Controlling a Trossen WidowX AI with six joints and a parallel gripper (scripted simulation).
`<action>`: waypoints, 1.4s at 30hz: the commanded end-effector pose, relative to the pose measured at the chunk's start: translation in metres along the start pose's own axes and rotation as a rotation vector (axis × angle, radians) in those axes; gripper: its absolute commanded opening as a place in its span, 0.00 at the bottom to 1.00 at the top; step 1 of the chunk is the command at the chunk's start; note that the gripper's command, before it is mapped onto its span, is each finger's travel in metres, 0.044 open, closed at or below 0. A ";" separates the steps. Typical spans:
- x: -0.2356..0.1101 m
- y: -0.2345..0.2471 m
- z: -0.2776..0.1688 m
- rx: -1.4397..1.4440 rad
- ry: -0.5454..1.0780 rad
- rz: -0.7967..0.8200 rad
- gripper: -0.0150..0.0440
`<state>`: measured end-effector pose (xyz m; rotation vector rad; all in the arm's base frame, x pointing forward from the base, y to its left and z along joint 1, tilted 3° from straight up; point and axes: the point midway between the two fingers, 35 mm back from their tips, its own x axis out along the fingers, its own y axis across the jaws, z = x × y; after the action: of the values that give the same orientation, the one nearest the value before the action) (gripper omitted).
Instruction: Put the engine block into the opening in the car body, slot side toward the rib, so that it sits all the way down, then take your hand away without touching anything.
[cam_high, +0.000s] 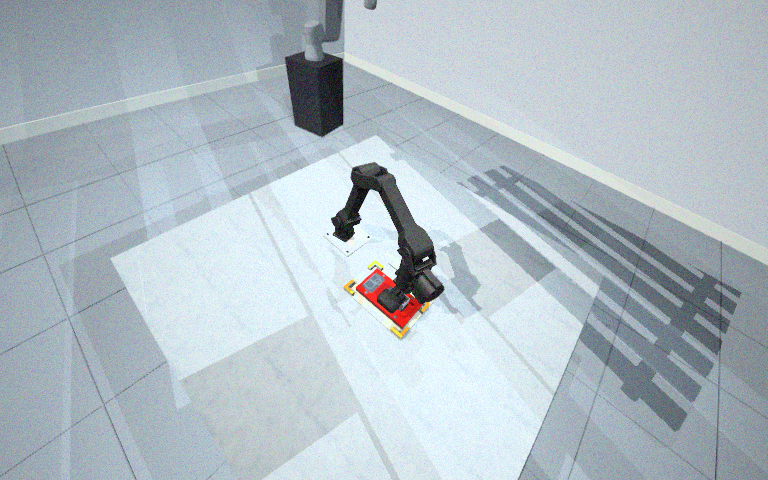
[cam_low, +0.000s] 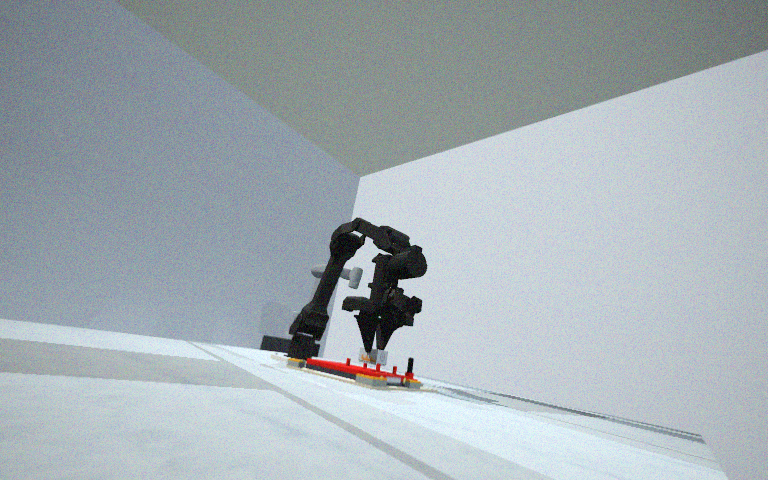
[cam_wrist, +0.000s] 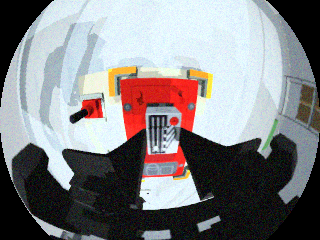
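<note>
- My black two-fingered pincer (cam_low: 377, 346) points straight down over the flat red car body (cam_high: 390, 302), partly closed, with its fingers clamped on the small grey ribbed engine block (cam_wrist: 163, 135).
- From the outside view the engine block (cam_low: 378, 356) sits just above the car body (cam_low: 353, 367); I cannot tell whether its underside touches the car body yet.
- In my wrist view the engine block lies between my two dark fingers, over the middle of the car body (cam_wrist: 136, 96), with a small red dot at the block's upper right corner.
- The car body rests on a pale base plate with orange and yellow corner brackets (cam_high: 399, 333); one yellow bracket (cam_high: 374, 264) sits at the car body's end nearest my arm's white mounting plate (cam_high: 357, 245).
- A short black peg (cam_low: 410, 363) stands upright at the edge of the car body, beside my pincer and apart from it; the wrist view shows it as a black pin (cam_wrist: 79, 116) off the car body's left side.
- Well beyond the car body, by the wall corner, stands a dark square pedestal (cam_high: 315, 96) with a grey fitting on top.
- Everything but the pedestal sits on the light worktop (cam_high: 215, 294).
</note>
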<state>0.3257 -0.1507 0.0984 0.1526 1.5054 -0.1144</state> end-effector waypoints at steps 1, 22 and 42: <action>0.002 0.001 0.000 0.000 0.000 0.004 0.53; 0.005 0.001 0.000 -0.006 -0.001 0.004 0.53; 0.008 0.000 0.000 0.000 -0.001 0.004 0.53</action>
<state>0.3261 -0.1508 0.0922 0.1497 1.5057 -0.1115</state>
